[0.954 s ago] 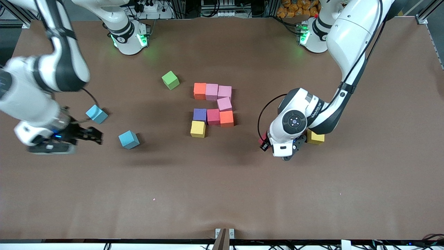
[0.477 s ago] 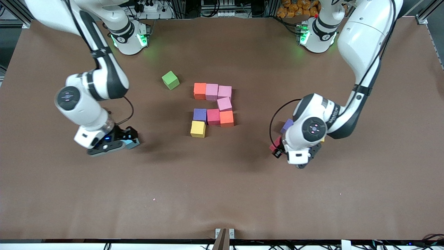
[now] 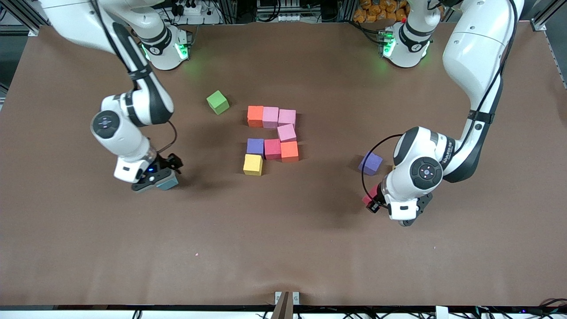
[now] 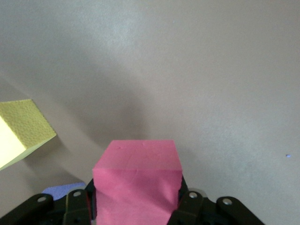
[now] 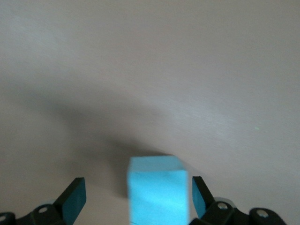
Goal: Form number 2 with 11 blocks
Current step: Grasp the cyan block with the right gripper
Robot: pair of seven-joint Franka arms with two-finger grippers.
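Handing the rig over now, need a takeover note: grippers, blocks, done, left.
Left gripper: shut on red block, over the table toward the left arm's end.
Right gripper: open, fingers still above light blue block.
Done: number 2 has eight cubes, top four rows.
Left: bottom row of three, likely red, light blue and the yellow block by the left gripper.
Loose purple cube and green cube look spare.

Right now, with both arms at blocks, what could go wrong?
The right gripper is still above the light blue block, off-centre, with fingers open, so closing may shove it askew. The left gripper holds the red block beside the spare purple block, and may nudge it.
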